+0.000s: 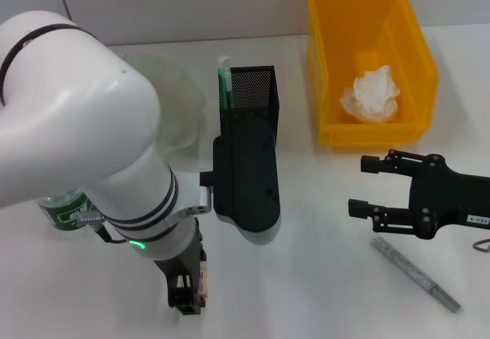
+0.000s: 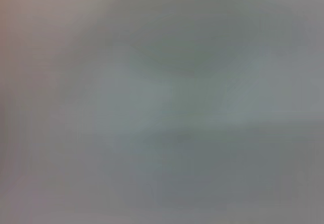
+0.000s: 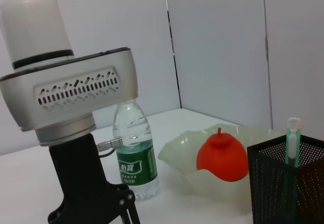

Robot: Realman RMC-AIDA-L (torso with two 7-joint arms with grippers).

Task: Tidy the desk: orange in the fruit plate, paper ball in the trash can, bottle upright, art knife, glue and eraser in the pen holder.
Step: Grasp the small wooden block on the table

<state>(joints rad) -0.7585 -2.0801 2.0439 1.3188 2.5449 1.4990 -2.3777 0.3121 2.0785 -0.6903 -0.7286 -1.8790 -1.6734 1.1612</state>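
My left gripper (image 1: 188, 297) points straight down at the table's front, with the tan eraser (image 1: 205, 281) right against its tip. The left wrist view is a featureless grey blur. Over at the right, my right gripper (image 1: 366, 186) hovers open and empty, and the grey glue (image 1: 417, 275) lies just in front of it. The art knife (image 1: 224, 86) stands in the pen holder (image 1: 254, 94). Inside the yellow trash can (image 1: 325, 63) lies the paper ball (image 1: 373, 94). The orange (image 3: 221, 155) rests in the fruit plate (image 3: 177, 153), beside the upright bottle (image 3: 134, 153).
My left arm's white elbow (image 1: 69, 109) covers much of the table's left side, hiding most of the fruit plate (image 1: 184, 102) and the bottle (image 1: 67, 210) in the head view. The left wrist's black housing (image 1: 245, 178) hangs in front of the pen holder.
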